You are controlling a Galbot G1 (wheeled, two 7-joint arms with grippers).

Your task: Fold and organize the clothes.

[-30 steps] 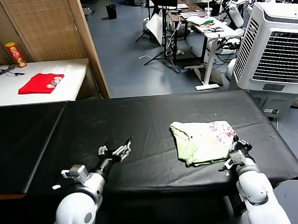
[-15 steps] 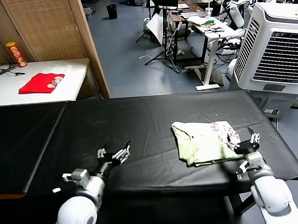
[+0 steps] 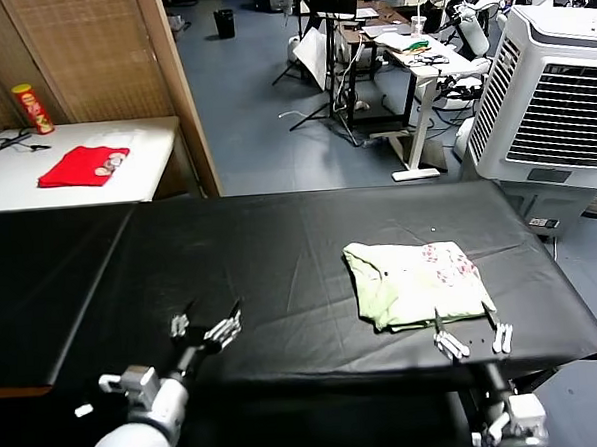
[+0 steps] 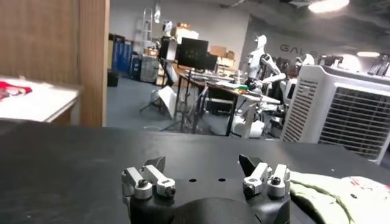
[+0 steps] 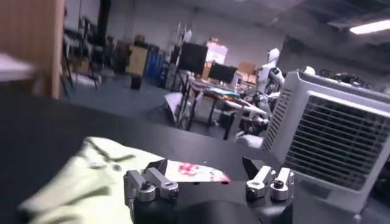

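The clothes, a pale green T-shirt (image 3: 414, 283) with a reddish speckled print, lie folded into a small rectangle on the right half of the black table (image 3: 279, 235). My right gripper (image 3: 473, 337) stands open at the table's front edge, just in front of the shirt and apart from it, with nothing between its fingers. In the right wrist view the shirt (image 5: 103, 167) lies beyond the open right gripper (image 5: 207, 176). My left gripper (image 3: 206, 326) is open and empty over bare table at the front left. The left wrist view shows the left gripper (image 4: 204, 173) and the shirt's edge (image 4: 341, 192) off to one side.
A red folded garment (image 3: 82, 165) and a snack can (image 3: 31, 107) sit on a white table at the back left. A wooden partition (image 3: 176, 90) stands behind the table. A large white air cooler (image 3: 552, 100) stands at the right.
My right gripper opened, let go of the shirt's near right corner and drew back to the table's front edge. The left arm also pulled back toward the front left.
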